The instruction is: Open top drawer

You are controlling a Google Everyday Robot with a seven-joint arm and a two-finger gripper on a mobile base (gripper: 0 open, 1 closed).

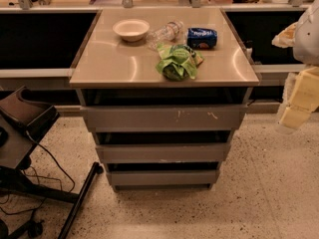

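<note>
Legible text: "Pepsi" on the blue can; gripper (294, 114) far right.

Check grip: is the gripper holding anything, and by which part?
Nothing visibly held. The gripper hangs at the right edge of the view, apart from the top drawer and touching no part of it.

My arm (310, 34) shows at the right edge as a rounded shell of pale grey-white, with a tan, creased patch on its left side. Just below it, also at the right edge, my end effector (295, 114) is blocky and pale yellow, built of stepped, flat-faced segments.
</note>
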